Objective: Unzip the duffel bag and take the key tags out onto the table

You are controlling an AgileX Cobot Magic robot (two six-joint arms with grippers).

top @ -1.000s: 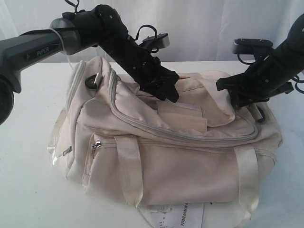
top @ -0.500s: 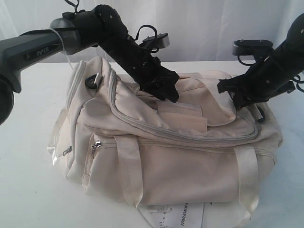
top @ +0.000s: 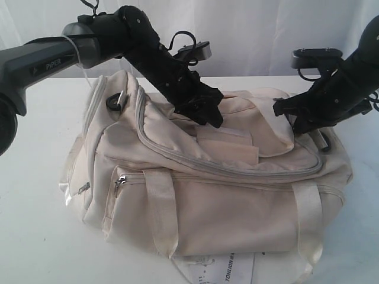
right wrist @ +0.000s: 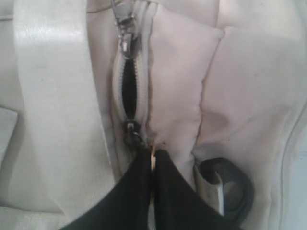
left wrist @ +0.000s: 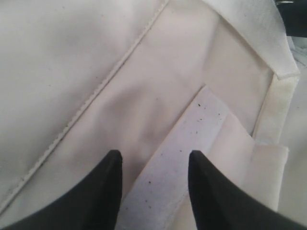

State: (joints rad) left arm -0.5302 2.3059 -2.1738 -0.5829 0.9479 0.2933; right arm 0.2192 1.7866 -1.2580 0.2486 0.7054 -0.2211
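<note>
The right gripper (right wrist: 152, 162) has just pinched shut on the zipper pull (right wrist: 134, 136) at the end of the duffel bag (top: 225, 207). Only 1 short gap shows in the zip, so the real unzipping can now begin. The left gripper (left wrist: 154, 163) stands open over the bag's top panel. The key tags are out of sight, presumably inside.

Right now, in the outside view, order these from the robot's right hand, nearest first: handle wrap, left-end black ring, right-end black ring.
1. The right-end black ring, just beside the right hand.
2. The handle wrap, mid-top of the bag.
3. The left-end black ring, at the far end.
</note>
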